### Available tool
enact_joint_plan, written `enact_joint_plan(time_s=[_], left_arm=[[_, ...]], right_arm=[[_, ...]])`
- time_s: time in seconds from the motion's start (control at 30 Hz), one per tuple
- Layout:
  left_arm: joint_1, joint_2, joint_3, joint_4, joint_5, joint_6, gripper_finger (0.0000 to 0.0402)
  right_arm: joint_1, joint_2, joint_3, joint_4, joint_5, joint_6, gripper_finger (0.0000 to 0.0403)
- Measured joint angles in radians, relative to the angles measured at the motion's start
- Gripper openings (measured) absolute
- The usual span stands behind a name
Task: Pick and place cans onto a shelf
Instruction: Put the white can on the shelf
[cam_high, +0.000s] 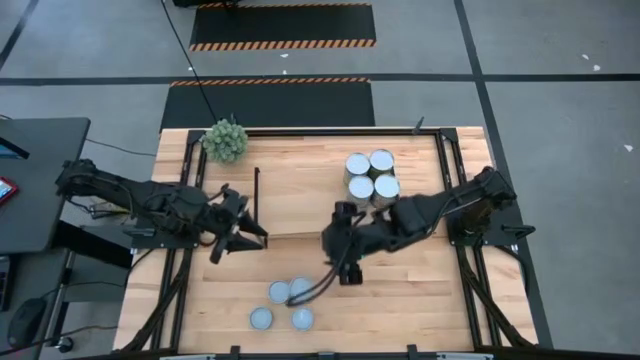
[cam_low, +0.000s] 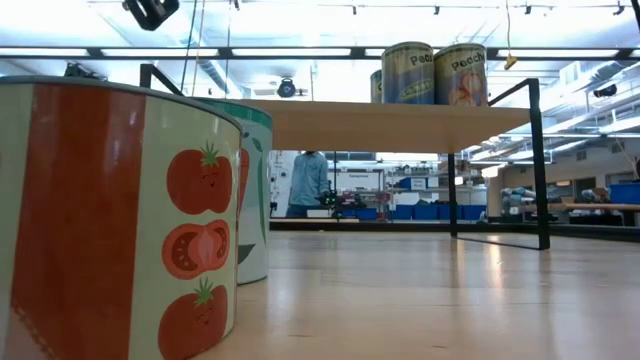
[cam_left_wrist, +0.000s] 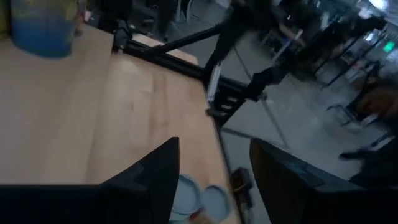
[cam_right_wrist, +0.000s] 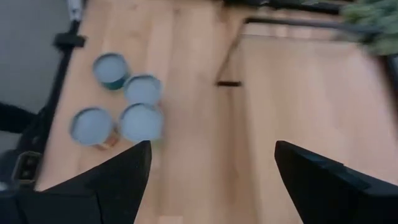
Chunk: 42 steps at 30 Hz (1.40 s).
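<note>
Four cans with silvery tops stand together on the far right part of the light-wood shelf; two of them show on the shelf in the low view. Four cans with pale blue-grey tops stand on the table in front of the shelf, and also show in the right wrist view. My right gripper is open and empty above the table, just right of and beyond these cans. My left gripper is open and empty at the shelf's near left corner.
A green ball-shaped plant sits at the table's far left, beside the shelf. The shelf's black end frame stands between the two grippers. In the low view a tomato-label can stands close to the camera. A person stands far off in the room.
</note>
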Motion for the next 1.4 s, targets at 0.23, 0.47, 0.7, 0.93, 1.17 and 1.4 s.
enact_joint_plan(time_s=[0.23,0.47,0.7,0.93,1.17,1.4], left_arm=[[-0.02,-0.032,0.0,-0.069,0.04,-0.159,0.0201],[-0.019,-0.052,0.0,-0.092,0.141,-0.284,0.0201],[-0.02,-0.109,0.001,-0.142,0.176,-0.342,0.0201],[-0.019,-0.157,0.002,-0.202,0.149,-0.347,0.0201],[-0.019,-0.171,0.001,-0.23,0.133,-0.346,0.0201],[-0.02,-0.171,0.001,-0.234,0.132,-0.344,0.0201]], right_arm=[[0.02,0.103,-0.025,0.18,-0.082,-0.01,0.0348],[0.016,0.249,0.046,0.262,-0.166,-0.037,0.0348],[0.017,0.369,0.133,0.266,-0.192,-0.15,0.0348],[0.005,0.445,0.133,0.242,-0.247,-0.214,0.0382],[0.001,0.464,0.133,0.217,-0.194,-0.304,0.0393],[-0.014,0.462,0.098,0.238,-0.217,-0.322,0.0392]])
